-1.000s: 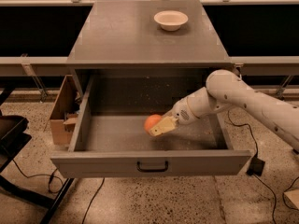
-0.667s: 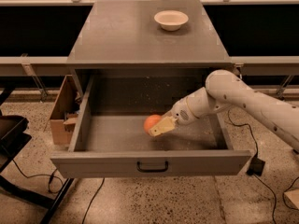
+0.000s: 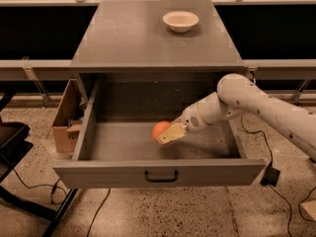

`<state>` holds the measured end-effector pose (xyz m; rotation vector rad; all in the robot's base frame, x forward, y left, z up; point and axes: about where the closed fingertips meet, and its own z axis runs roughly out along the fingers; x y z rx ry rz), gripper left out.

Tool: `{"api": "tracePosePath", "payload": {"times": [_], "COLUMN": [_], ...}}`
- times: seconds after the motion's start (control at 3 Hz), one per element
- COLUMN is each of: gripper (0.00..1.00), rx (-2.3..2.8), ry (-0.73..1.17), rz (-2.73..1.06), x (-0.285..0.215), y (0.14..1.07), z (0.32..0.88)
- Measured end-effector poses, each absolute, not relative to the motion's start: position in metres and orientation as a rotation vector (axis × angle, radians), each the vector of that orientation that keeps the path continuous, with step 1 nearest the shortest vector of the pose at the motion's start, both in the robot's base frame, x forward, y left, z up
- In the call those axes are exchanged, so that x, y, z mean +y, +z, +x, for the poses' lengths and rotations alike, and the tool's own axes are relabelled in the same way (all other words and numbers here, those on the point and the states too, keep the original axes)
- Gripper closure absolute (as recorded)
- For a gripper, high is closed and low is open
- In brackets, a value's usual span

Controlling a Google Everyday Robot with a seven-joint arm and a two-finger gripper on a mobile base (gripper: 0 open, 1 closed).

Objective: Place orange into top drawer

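The top drawer [image 3: 103, 147] of the grey cabinet is pulled wide open, with a dark bar handle at its front. The orange [image 3: 159, 129] is inside the drawer, near the middle of its floor. My gripper [image 3: 165, 134] reaches in from the right on a white arm and is opening around the orange, with a tan finger [image 3: 171, 133] across its front right side. I cannot tell whether the orange rests on the drawer floor or hangs just above it.
A shallow white bowl [image 3: 180, 20] stands on the cabinet top [image 3: 138, 38] at the back right. An open cardboard box [image 3: 65, 117] sits on the floor left of the drawer. Cables lie on the speckled floor in front and at the right.
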<state>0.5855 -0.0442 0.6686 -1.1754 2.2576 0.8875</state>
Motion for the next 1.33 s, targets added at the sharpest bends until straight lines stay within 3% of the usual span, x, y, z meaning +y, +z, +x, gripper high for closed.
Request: {"api": "tracePosePath", "payload": {"times": [0.33,0.67,1.33], "gripper": [0.0,0.0,0.0], "rx": [2.258,2.258,2.142], "ry": [0.888,0.888,0.768], "rz": [-1.176,-1.176,-1.405], "x": [-0.044,-0.044,-0.04], "y": [0.669,0.669,0.777], "z": [0.585,0.585,0.58]}}
